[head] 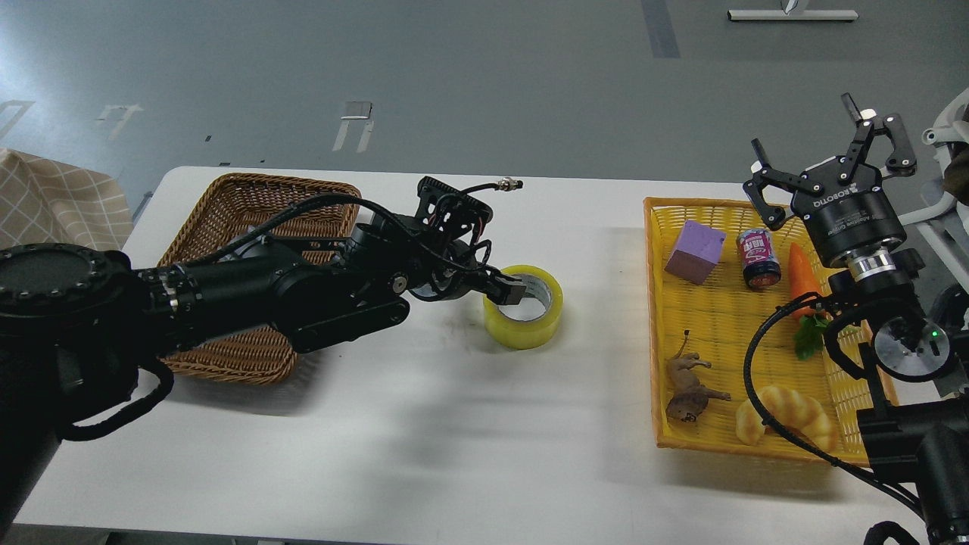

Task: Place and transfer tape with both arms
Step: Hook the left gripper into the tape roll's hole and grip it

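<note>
The tape [531,324], a wide yellow roll with a grey-white core, lies flat on the white table [454,424] near its middle. My left gripper [506,291] reaches in from the left and sits at the roll's left wall. One finger [513,290] dips into the core; the other finger is hidden, so its grip is unclear. My right gripper [814,140] is open and empty, raised above the far right end of the yellow basket, fingers pointing up and away.
A brown wicker basket [227,356] sits at the left under my left arm. A yellow basket [657,318] at the right holds a purple block [695,251], a can [758,259], a carrot [802,274], a toy animal [689,387] and a croissant toy [787,415].
</note>
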Robot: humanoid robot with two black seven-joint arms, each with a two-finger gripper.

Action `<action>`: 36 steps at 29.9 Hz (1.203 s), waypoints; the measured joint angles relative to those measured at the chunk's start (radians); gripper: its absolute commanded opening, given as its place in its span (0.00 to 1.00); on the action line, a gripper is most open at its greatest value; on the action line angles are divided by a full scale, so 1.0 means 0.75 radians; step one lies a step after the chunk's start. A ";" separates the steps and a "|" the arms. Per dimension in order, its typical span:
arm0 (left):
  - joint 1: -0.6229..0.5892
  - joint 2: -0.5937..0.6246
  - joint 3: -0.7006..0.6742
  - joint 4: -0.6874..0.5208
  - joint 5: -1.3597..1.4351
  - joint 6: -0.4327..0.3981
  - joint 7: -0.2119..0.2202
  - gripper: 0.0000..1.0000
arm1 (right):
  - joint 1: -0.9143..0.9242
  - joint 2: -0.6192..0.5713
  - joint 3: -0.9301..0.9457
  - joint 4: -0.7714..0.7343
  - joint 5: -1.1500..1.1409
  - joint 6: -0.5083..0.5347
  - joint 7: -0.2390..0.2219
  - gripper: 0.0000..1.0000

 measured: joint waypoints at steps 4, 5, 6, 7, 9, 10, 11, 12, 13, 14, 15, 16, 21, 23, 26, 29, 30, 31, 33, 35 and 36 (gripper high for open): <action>0.000 -0.020 0.042 0.007 -0.002 0.002 -0.014 0.82 | -0.004 0.000 0.002 0.000 0.000 0.000 0.000 1.00; 0.000 -0.021 0.048 0.008 -0.003 0.002 -0.019 0.80 | -0.004 0.000 0.002 0.000 0.001 0.000 0.000 1.00; 0.000 -0.022 0.053 0.009 -0.004 0.002 -0.021 0.78 | -0.004 0.000 0.003 0.000 0.001 0.000 0.000 1.00; 0.000 -0.023 0.055 0.010 -0.004 0.002 -0.023 0.76 | -0.005 -0.001 0.003 0.000 0.001 0.000 0.000 1.00; 0.000 -0.024 0.056 0.011 -0.004 0.002 -0.025 0.71 | -0.006 -0.001 0.003 0.000 0.001 0.000 0.000 1.00; 0.000 -0.024 0.057 0.011 -0.004 0.002 -0.026 0.69 | -0.006 -0.001 0.003 0.000 0.001 0.000 0.000 1.00; 0.000 -0.025 0.057 0.013 -0.004 0.002 -0.028 0.63 | -0.006 -0.001 0.003 0.000 0.001 0.000 0.000 1.00; 0.000 -0.025 0.057 0.015 -0.004 0.002 -0.031 0.58 | -0.006 -0.001 0.004 0.000 0.001 0.000 0.000 1.00; 0.000 -0.025 0.057 0.020 -0.004 0.002 -0.037 0.54 | -0.006 -0.001 0.004 0.000 0.001 0.000 0.000 1.00; 0.000 -0.025 0.057 0.024 -0.004 0.002 -0.043 0.47 | -0.006 -0.001 0.004 0.000 0.001 0.000 0.000 1.00; 0.001 -0.025 0.057 0.028 -0.004 0.002 -0.051 0.44 | -0.006 -0.001 0.004 0.000 0.001 0.000 0.000 1.00; 0.002 -0.025 0.057 0.031 -0.004 0.002 -0.064 0.35 | -0.006 -0.001 0.004 0.000 0.001 0.000 0.000 1.00; 0.009 -0.027 0.057 0.038 -0.009 0.002 -0.109 0.00 | -0.008 -0.001 0.004 0.000 0.001 0.000 0.000 1.00; 0.010 -0.027 0.057 0.040 -0.012 0.000 -0.118 0.00 | -0.011 -0.001 0.005 0.000 0.001 0.000 0.000 1.00; 0.007 -0.034 0.057 0.047 -0.018 -0.015 -0.148 0.00 | -0.012 -0.001 0.008 -0.002 0.001 0.000 0.000 1.00; 0.000 -0.048 0.056 0.072 -0.021 -0.029 -0.173 0.00 | -0.012 -0.001 0.011 -0.012 0.001 0.000 0.000 1.00; -0.002 -0.050 0.055 0.080 -0.023 -0.030 -0.177 0.00 | -0.012 -0.001 0.011 -0.014 0.001 0.000 0.000 1.00; -0.005 -0.051 0.055 0.087 -0.024 -0.031 -0.180 0.00 | -0.012 -0.001 0.011 -0.016 0.001 0.000 0.000 1.00; -0.012 -0.047 0.051 0.094 -0.025 -0.031 -0.181 0.00 | -0.012 0.000 0.012 -0.017 0.001 0.000 0.000 1.00; -0.020 -0.040 0.045 0.096 -0.026 -0.031 -0.183 0.00 | -0.012 0.001 0.012 -0.017 0.001 0.000 0.000 1.00; -0.024 -0.038 0.044 0.096 -0.026 -0.031 -0.184 0.00 | -0.012 0.001 0.012 -0.017 0.001 0.000 0.000 1.00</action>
